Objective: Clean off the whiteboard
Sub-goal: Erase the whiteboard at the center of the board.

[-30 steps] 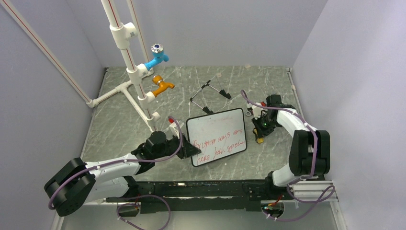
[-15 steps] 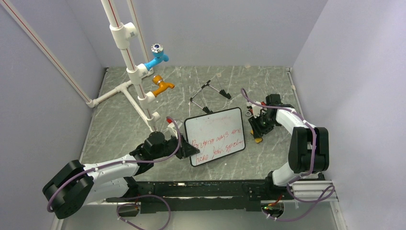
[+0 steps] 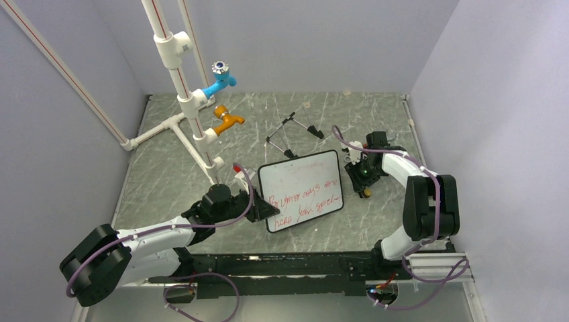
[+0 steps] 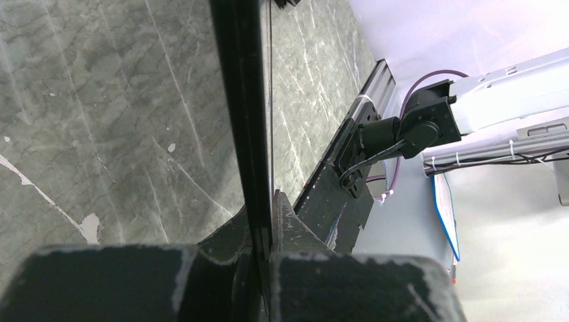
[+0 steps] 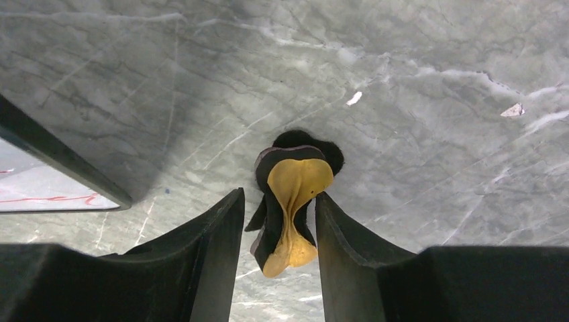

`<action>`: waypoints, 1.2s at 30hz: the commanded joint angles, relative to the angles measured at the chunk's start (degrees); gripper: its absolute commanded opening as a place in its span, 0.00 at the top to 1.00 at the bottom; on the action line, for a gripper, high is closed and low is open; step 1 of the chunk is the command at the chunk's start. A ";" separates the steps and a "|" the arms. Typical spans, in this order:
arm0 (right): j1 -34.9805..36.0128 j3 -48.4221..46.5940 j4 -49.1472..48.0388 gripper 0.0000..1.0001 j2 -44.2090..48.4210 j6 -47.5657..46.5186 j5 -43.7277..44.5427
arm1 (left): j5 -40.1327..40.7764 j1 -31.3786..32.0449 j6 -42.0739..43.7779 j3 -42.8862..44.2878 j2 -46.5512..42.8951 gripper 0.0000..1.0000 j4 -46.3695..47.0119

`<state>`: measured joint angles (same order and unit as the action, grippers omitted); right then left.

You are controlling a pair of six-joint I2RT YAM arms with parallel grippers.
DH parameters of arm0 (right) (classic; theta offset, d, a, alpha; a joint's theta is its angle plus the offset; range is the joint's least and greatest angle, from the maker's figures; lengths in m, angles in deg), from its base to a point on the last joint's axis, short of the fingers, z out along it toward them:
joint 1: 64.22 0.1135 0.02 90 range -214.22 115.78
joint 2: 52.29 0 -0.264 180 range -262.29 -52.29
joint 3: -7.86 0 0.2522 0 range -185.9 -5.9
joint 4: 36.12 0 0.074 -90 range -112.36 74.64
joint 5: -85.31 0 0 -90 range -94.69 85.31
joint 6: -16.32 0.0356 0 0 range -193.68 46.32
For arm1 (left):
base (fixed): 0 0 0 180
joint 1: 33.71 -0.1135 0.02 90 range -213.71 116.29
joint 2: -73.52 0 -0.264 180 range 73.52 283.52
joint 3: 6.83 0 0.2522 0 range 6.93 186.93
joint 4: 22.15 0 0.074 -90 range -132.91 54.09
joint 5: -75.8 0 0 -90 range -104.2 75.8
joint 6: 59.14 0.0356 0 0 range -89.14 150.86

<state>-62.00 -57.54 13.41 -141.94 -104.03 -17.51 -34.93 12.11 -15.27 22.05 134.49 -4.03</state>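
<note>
On the far left of the gray table [image 3: 168, 174] stands a white pipe frame [image 3: 184, 100]. It has a blue tap [image 3: 220, 82] up high and an orange tap [image 3: 228, 121] just below it.

Next comes the left gripper [image 3: 268, 211]. Its fingers are pressed tight on the left edge of the whiteboard [image 3: 302, 191]. In the left wrist view the left gripper [image 4: 265, 215] pinches the thin black frame of the whiteboard [image 4: 241, 100], which shows edge-on and runs straight up the picture.

From above, the whiteboard sits near the middle of the table, turned a little. Two lines of red writing cross its lower half. I cannot tell if its bottom touches the table. A black wire stand [image 3: 293, 133] lies behind it, apart from it.

To the right of the board, the right gripper [image 3: 363, 178] points down at the table. In the right wrist view the right gripper [image 5: 278, 201] has its fingers spread. A small yellow and black eraser [image 5: 295, 181] lies between them. It is very close to both fingers, and I cannot tell if they touch it. One corner of the whiteboard [image 5: 40, 181] peeks in at the left.
</note>
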 commanded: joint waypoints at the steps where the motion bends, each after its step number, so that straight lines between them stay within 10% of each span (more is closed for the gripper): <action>1: -0.06 1.56 -1.57 0.55 1.13 1.41 3.74 | -0.92 -0.42 1.08 0.73 -1.70 1.00 7.43; 7: -0.20 2.42 -0.53 0.62 0.23 0.72 3.63 | -1.07 -0.39 0.94 0.36 -1.78 1.00 7.89; 12: -0.15 1.87 0.17 1.00 0.59 0.30 2.53 | -1.00 -0.43 0.95 0.35 -2.25 1.00 7.59; 22: 1.66 -3.00 7.30 1.00 19.23 -7.17 -16.44 | -4.12 -0.39 0.02 0.83 1.21 1.00 11.54; 36: 13.50 -10.98 1.86 1.00 10.85 2.71 4.06 | -6.76 -0.40 -2.04 1.41 5.73 1.00 16.93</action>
<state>-48.38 -65.98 16.99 -129.35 -103.81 -20.70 -39.02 11.85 -16.95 21.61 140.80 3.70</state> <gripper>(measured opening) 0.063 0.066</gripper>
